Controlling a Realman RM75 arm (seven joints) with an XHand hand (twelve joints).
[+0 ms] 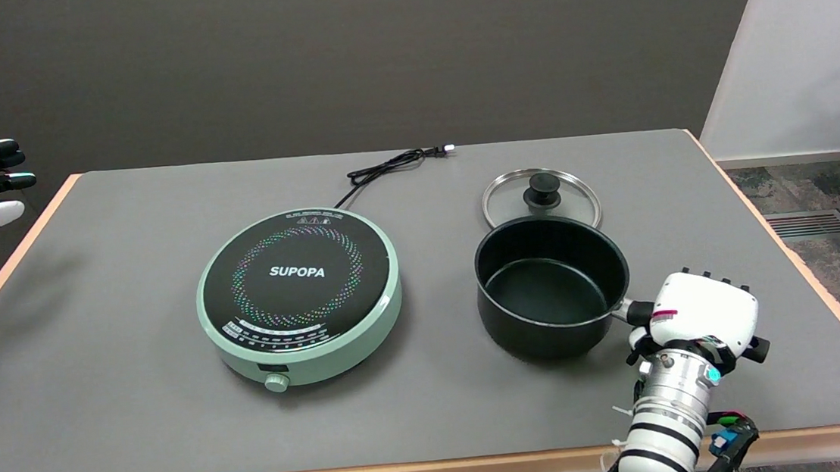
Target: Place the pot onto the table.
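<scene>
Black pot (pixel 552 285) on table (pixel 139 413) — handle in rt hand (pixel 700 314).

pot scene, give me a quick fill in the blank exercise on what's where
1. The pot stands on the ___, not on the cooker.
2. The glass lid lies just ___ the pot.
3. The right hand is at the pot's ___.
4. The cooker bears the word ___.

Missing words: table; behind; handle; SUPOPA
</scene>
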